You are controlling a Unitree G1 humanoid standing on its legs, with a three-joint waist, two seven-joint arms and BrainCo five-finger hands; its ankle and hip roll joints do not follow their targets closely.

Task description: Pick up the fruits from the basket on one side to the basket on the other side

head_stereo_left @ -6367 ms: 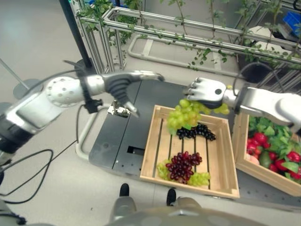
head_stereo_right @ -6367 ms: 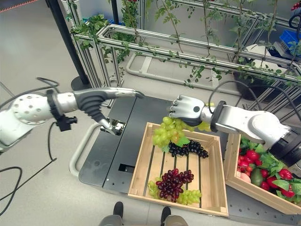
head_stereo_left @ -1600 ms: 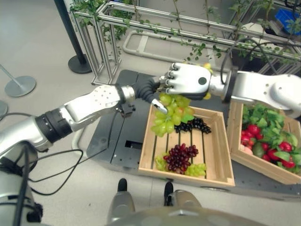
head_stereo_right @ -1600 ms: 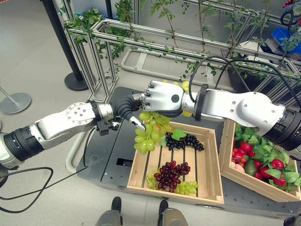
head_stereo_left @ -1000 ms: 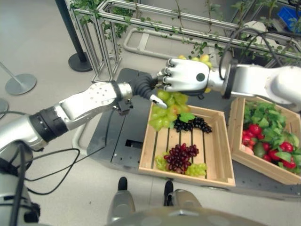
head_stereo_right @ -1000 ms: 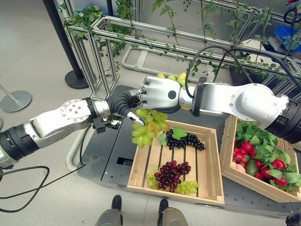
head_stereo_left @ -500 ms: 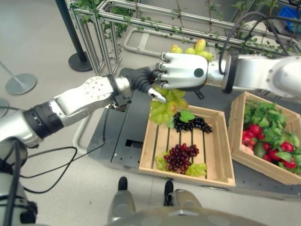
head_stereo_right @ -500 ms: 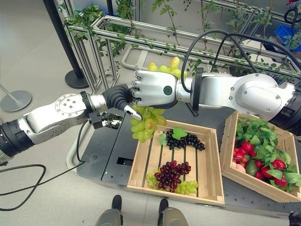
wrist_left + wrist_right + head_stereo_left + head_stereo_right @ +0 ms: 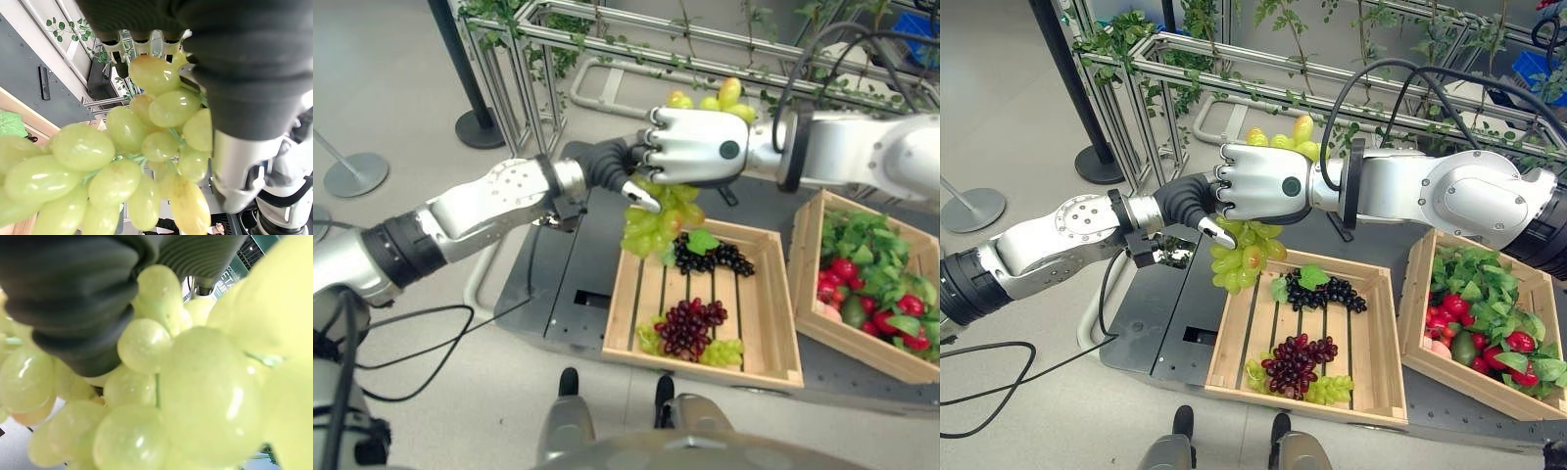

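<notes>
A bunch of green grapes hangs in the air over the far left corner of the middle wooden crate. My right hand is shut on the top of the bunch, and a few grapes stick out above it. My left hand reaches in from the left behind the right hand. It is open and not gripping the bunch, with the grapes close by in the left wrist view. In the right wrist view the grapes sit close against the palm.
The middle crate holds black grapes, red grapes and more green grapes. A second crate to the right is full of red and green produce. Both stand on a dark cart. A metal frame with vines stands behind.
Over the last second both hands rose together with the bunch and shifted slightly towards the far side. In the last half second almost nothing moved.
</notes>
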